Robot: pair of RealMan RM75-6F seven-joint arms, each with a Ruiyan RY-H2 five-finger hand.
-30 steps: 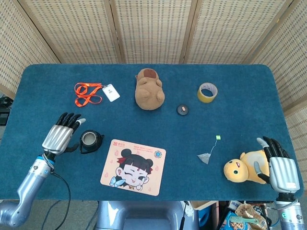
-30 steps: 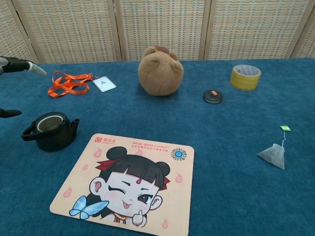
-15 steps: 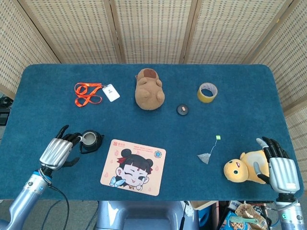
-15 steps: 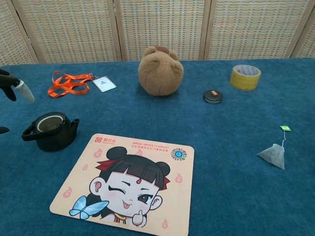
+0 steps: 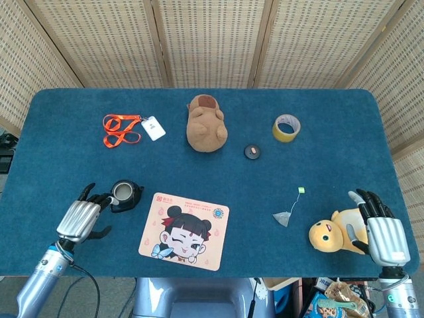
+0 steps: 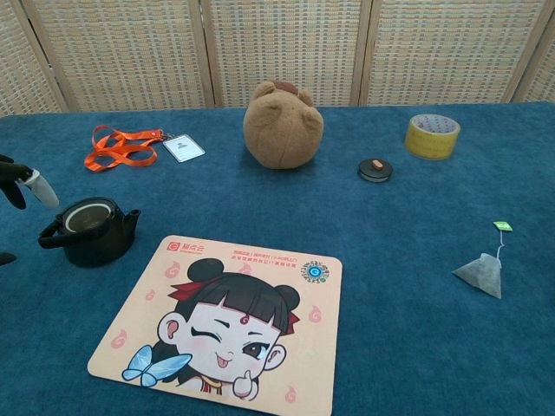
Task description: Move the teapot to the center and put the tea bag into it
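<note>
A small black teapot point(image 5: 124, 193) point(image 6: 90, 230) without a lid stands on the blue table, left of the cartoon mat point(image 5: 185, 230) point(image 6: 227, 322). My left hand point(image 5: 81, 217) hovers just left of it, fingers apart and reaching toward its handle, holding nothing; only its fingertips point(image 6: 26, 180) show in the chest view. The grey tea bag point(image 5: 282, 218) point(image 6: 480, 274) with a green tag lies at the right. My right hand point(image 5: 379, 232) hovers open near the table's front right edge, beside a yellow plush.
A brown plush point(image 5: 207, 122) point(image 6: 282, 124) sits at the back centre, an orange lanyard with a badge point(image 5: 123, 128) at the back left, a yellow tape roll point(image 5: 286, 128) and a small round lid point(image 5: 251, 152) at the back right. A yellow plush toy point(image 5: 334, 233) lies by my right hand.
My left hand has drawn back toward the front edge and lowered, its fingers now beside the teapot's handle. The right hand shifted only slightly. Teapot and tea bag have not moved.
</note>
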